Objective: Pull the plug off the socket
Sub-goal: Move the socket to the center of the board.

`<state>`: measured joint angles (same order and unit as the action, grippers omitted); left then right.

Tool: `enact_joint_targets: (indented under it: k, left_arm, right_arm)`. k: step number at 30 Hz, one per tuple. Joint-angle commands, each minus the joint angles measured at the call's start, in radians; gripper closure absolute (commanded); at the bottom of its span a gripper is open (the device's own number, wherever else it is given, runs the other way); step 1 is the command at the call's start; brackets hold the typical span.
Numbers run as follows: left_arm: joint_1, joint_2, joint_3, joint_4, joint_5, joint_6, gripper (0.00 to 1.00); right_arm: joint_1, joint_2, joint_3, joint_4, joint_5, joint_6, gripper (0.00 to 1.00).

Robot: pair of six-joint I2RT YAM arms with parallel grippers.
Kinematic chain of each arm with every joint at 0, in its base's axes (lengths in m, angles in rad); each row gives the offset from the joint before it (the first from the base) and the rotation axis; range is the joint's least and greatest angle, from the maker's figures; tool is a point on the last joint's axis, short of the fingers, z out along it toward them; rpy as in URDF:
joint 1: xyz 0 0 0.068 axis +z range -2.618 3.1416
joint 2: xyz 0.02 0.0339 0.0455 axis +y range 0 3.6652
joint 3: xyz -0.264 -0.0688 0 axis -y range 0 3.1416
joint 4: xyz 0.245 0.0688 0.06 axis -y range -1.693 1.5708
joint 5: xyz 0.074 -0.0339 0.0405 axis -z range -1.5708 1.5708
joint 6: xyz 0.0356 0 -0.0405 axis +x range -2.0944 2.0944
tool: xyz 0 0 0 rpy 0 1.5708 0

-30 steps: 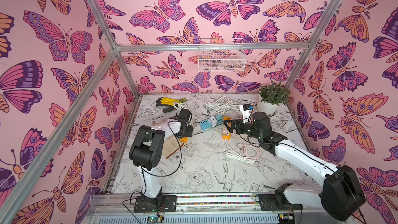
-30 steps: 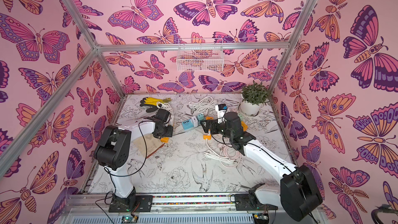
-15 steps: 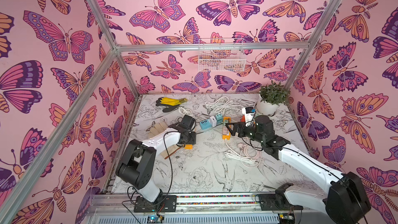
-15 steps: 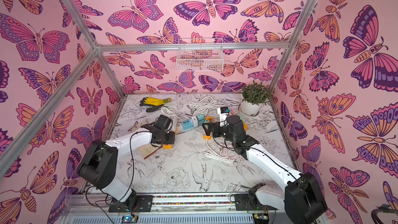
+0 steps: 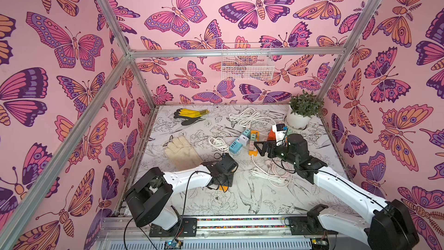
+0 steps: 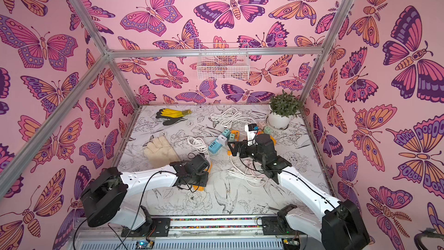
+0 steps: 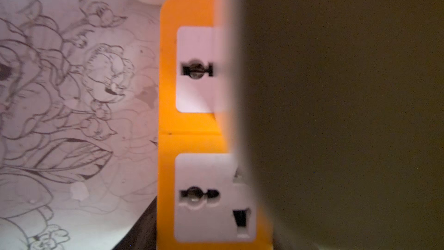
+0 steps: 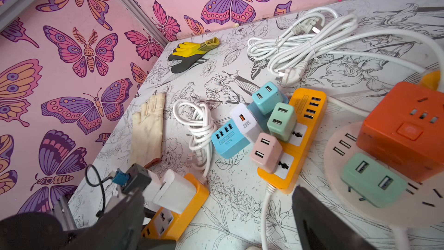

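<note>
A small orange power strip, the socket (image 8: 192, 200), lies near the table's front middle. A white plug (image 8: 175, 191) stands pushed into its far end. My left gripper (image 5: 224, 179) (image 6: 198, 177) bears down on that plug and is about half open, though its fingers are hidden. In the left wrist view the strip's orange body (image 7: 168, 126) and two free white outlets show. A dark blur fills the rest of that view. My right gripper (image 5: 258, 147) (image 8: 216, 224) hangs open and empty above the table, a short way behind the strip.
A longer orange strip (image 8: 305, 126) carries several coloured chargers. Beside it are an orange cube socket (image 8: 408, 126) and a round white socket block (image 8: 348, 140). White cables (image 5: 269, 171) (image 5: 245, 116), a cream glove (image 5: 182, 155), a yellow-black glove (image 5: 189, 115) and a potted plant (image 5: 304, 111) lie around.
My left gripper has come from the table's middle-left toward the front, and the small orange strip has travelled with it. The right gripper has hardly moved and stays open.
</note>
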<state>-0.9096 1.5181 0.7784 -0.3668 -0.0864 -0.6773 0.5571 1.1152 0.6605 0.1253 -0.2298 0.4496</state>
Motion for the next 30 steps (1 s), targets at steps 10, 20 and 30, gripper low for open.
enact_joint_targets:
  k: [10,20,30]
  left_arm:
    - [-0.044,-0.143,-0.008,0.036,0.032,0.064,0.27]
    - [0.251,-0.647,-0.495,0.584,0.227,-0.094,0.14]
    - [0.434,-0.413,-0.499,0.650,0.443,-0.265,0.25]
  right_arm:
    - [0.005,-0.075,-0.021,-0.058,-0.076,-0.032,0.01]
    - [0.059,-0.038,-0.017,0.032,-0.273,0.058,0.01]
    - [0.472,0.309,0.382,-0.545,0.504,0.100,0.01]
